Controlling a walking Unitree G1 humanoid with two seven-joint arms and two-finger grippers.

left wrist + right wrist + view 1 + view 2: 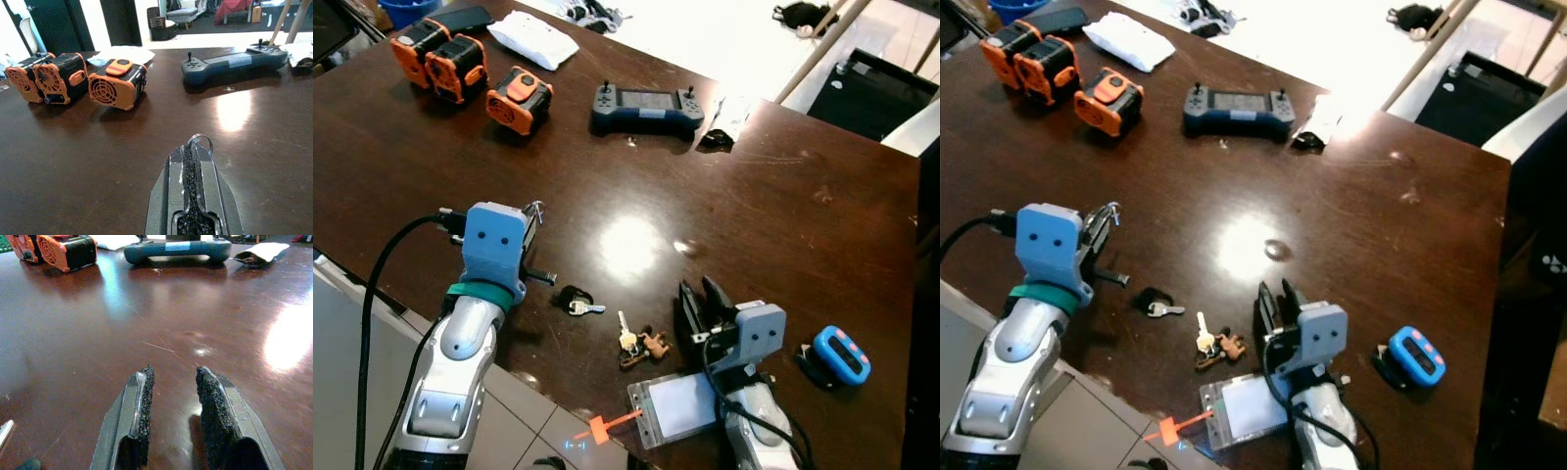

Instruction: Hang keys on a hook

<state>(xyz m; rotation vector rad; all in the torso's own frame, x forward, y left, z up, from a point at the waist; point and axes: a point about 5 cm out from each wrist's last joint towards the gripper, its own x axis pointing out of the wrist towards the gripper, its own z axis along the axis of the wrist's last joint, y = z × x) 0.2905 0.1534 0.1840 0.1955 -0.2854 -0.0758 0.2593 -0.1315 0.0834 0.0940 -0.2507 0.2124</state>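
we judge the step to be carrying the held key ring to the hook: our left pincer (534, 217) is clamped on a small silver key ring (201, 142) that pokes past its tips, above the dark brown wooden worktop (783, 196). our right pincer (702, 299) rests low with a narrow gap, holding nothing. the brass key bunch with a brown fob (639, 343) lies just beside it, toward the left arm; a black-headed silver key (578, 301) lies between the arms. next, we should back away from the table with the key ring in the left pincer.
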